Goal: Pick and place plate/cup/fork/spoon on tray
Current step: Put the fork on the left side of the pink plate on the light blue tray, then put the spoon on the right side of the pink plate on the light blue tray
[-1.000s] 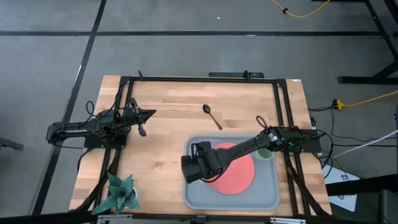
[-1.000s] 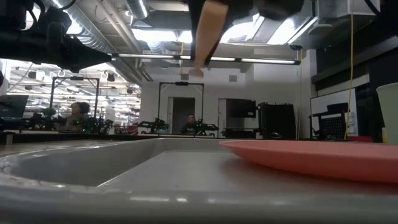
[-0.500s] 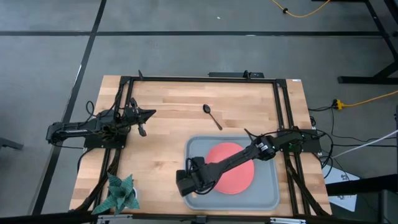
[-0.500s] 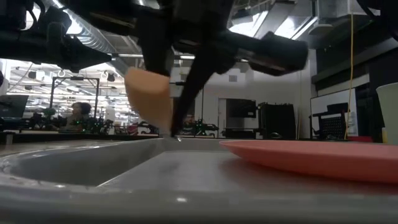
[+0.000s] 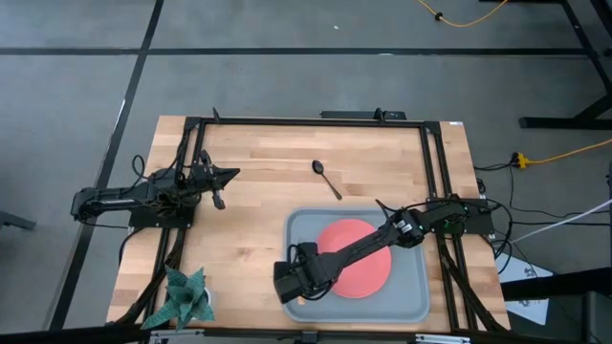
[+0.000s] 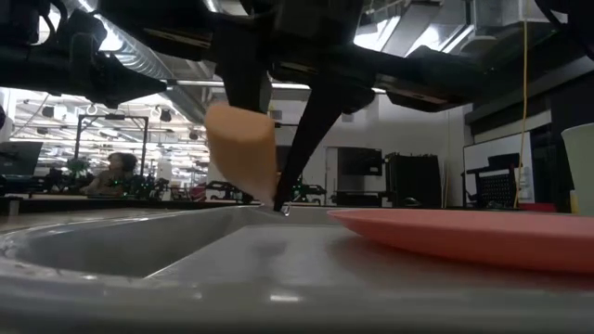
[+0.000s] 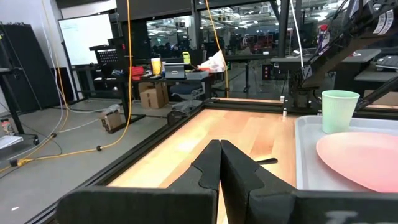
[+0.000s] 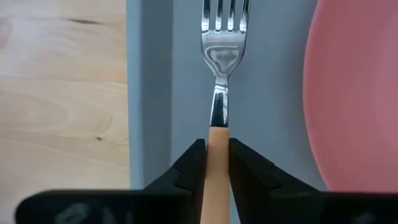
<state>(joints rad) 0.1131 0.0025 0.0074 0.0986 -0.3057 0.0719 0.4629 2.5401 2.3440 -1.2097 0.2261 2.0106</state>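
Observation:
The grey-blue tray [image 5: 413, 301] lies at the table's near right, with the coral-red plate [image 5: 368, 270] on its floor. My right gripper [image 5: 289, 285] reaches across the plate to the tray's left side and is shut on the fork [image 8: 222, 37]. In the high view the arm covers the pale green cup, which shows standing on the tray in the left wrist view [image 7: 340, 111]. The dark spoon [image 5: 326, 178] lies on the wood beyond the tray. My left gripper [image 5: 219, 196] waits shut at the table's left. My right gripper pinches the fork's orange-tan handle [image 8: 216, 138] between its two fingers, close to where the metal neck begins. The fork runs forward along the fingers. It is tilted with its tines [image 6: 282, 210] lowest, at the tray floor beside the tray's left rim [image 8: 138, 74].
A green folded-paper plant [image 5: 186, 298] stands at the near left corner. Black frame rails [image 5: 316, 122] run along the table's far and side edges. Bare wood lies between the two arms. People sit in the room beyond [image 6: 116, 169].
My right gripper has gone from above the plate's left part toward the tray's near left and down, carrying the fork. The fork has come down from well above the tray until its tines are at the tray floor.

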